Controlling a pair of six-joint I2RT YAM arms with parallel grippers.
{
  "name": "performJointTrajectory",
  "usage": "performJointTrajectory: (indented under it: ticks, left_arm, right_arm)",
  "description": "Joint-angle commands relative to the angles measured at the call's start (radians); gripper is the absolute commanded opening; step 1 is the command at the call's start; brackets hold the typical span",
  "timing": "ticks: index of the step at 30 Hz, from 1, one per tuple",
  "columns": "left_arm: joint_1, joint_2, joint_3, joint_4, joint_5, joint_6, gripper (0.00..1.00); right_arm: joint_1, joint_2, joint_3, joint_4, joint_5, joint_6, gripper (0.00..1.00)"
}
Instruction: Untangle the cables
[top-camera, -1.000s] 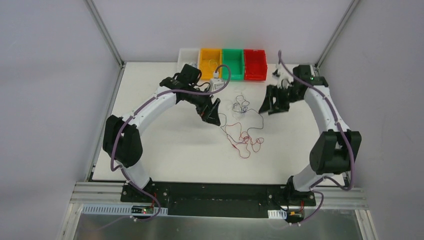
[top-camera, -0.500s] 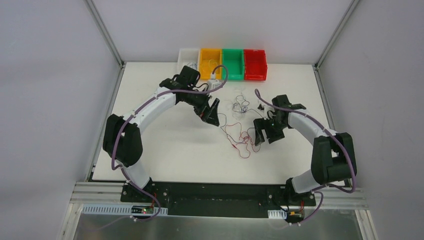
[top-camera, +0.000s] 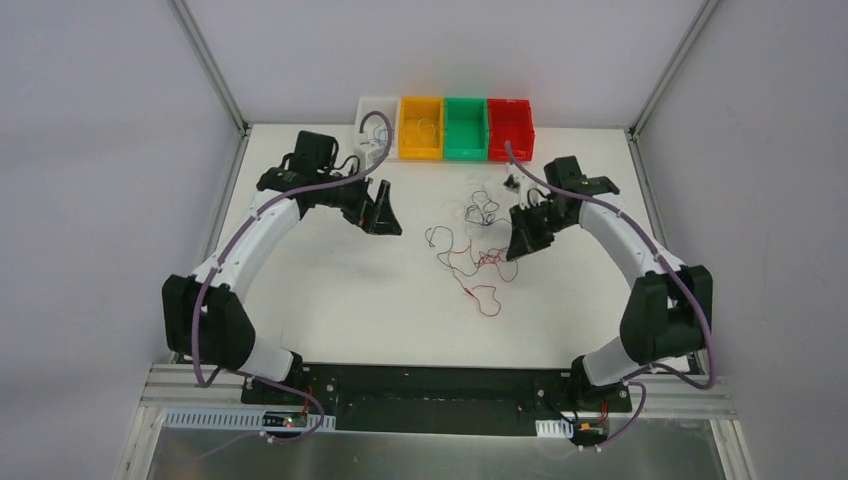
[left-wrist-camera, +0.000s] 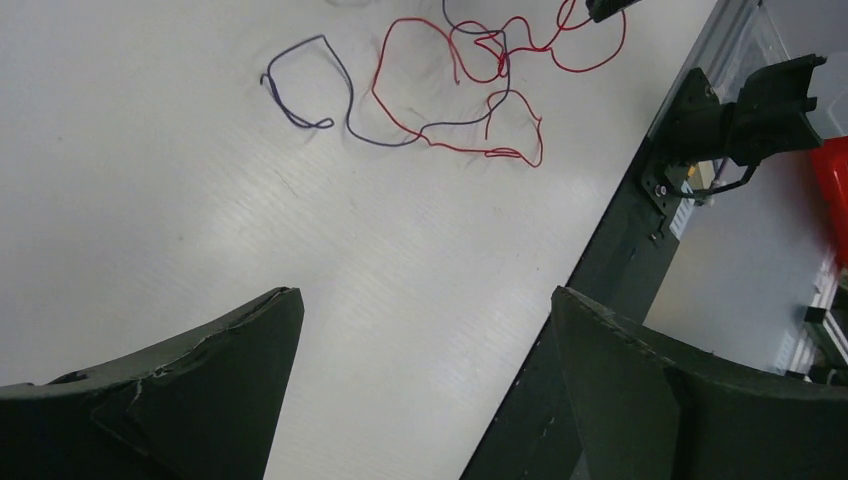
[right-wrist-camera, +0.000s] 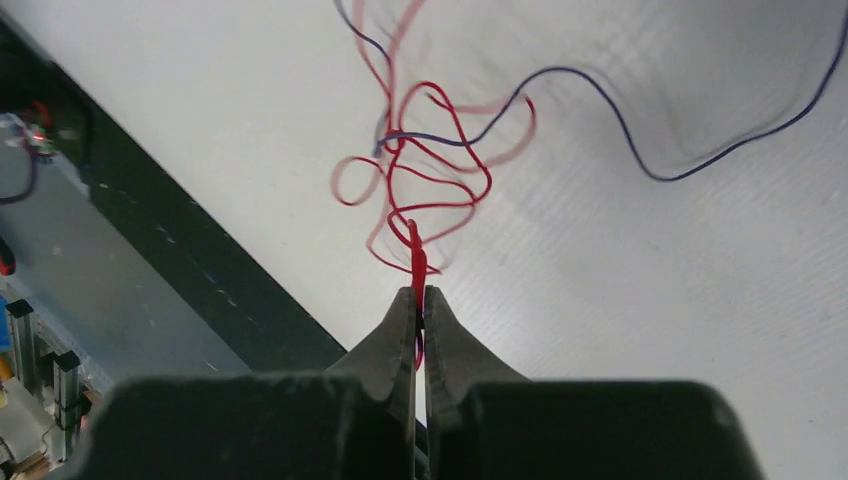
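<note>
Red cable (right-wrist-camera: 416, 245): now pinched in the right pincer (right-wrist-camera: 420, 297), which has just snapped closed and tugged it from the cable tangle (top-camera: 478, 262) lying mid-bench (top-camera: 330, 290). Left pincer (left-wrist-camera: 422, 295): gaping, empty, withdrawn leftward. Separation apparently begun.

The table (left-wrist-camera: 150, 200) is matt white with a fine ribbed grain. The cables (right-wrist-camera: 430, 180) have a smooth red or dark blue plastic coating. The left gripper (left-wrist-camera: 425, 298) is matt black plastic, slightly rough. The far bins (top-camera: 465, 153) look like smooth plastic, and the near rail (top-camera: 195, 383) is dull metal.
</note>
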Motion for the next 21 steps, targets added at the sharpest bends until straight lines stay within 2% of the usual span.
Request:
performJointTrajectory:
  ticks: [1,3,5,8,15,17,21]
  left_arm:
    - [0.002,-0.148,-0.043,0.117,0.051,-0.017,0.99]
    - [-0.006,-0.186,-0.080,0.236,0.056,-0.051,0.99]
    - [-0.035,-0.233,-0.125,0.426,0.019,-0.091,0.99]
    - [-0.127,-0.273,-0.162,0.627,-0.067,-0.100,0.99]
    - [-0.295,-0.176,-0.105,0.805,-0.132,-0.162,0.99]
    - [-0.312,-0.141,-0.098,0.828,-0.144,-0.187,0.99]
    - [-0.330,-0.105,-0.147,0.888,-0.151,-0.251,0.91]
  right_arm:
    - [0.041,-0.170,0.214,-0.130,-0.179,0.040,0.00]
    - [0.073,-0.195,0.287,-0.128,-0.192,0.077,0.00]
    - [0.100,-0.197,0.361,-0.127,-0.198,0.116,0.00]
    - [0.134,-0.181,0.468,-0.126,-0.199,0.167,0.00]
    - [0.189,-0.133,0.667,-0.075,-0.193,0.258,0.00]
    - [0.200,-0.122,0.715,-0.053,-0.185,0.292,0.00]
    - [0.203,-0.096,0.818,0.019,-0.152,0.398,0.00]
